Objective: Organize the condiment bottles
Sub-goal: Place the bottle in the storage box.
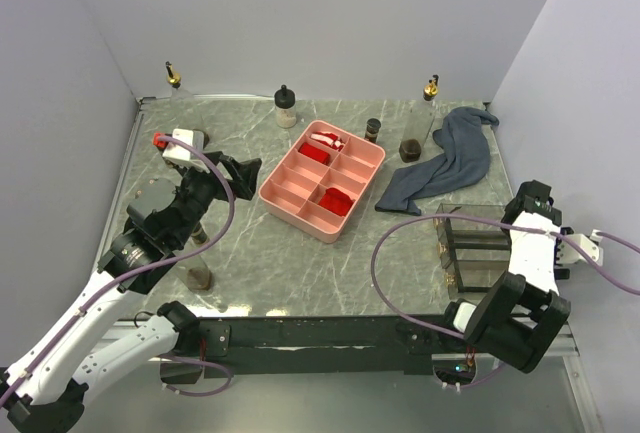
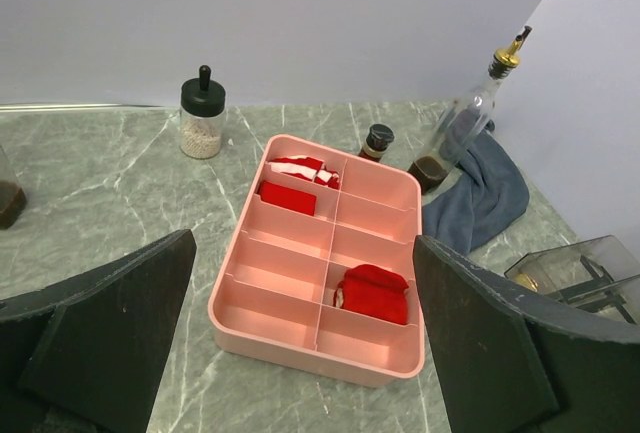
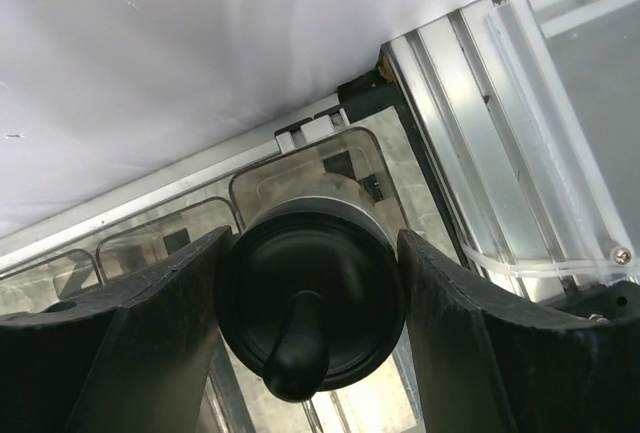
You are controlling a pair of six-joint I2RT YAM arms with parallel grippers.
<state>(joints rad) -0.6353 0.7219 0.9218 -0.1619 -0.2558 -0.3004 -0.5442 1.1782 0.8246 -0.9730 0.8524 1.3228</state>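
Observation:
My right gripper is opening around a black-capped bottle, seen from above, over the clear divided organizer. In the top view this gripper is at the organizer's right end. My left gripper is open and empty, above the table to the left of the pink tray. At the back stand a black-capped cream jar, a small dark jar, a tall clear bottle with a gold spout and another gold-spout bottle. A brown bottle stands beside my left arm.
The pink tray lies mid-table with red packets in three of its compartments. A blue-grey cloth lies crumpled at the back right, next to the tall bottle. Walls close off the back and both sides. The table's front rail runs along the arm bases.

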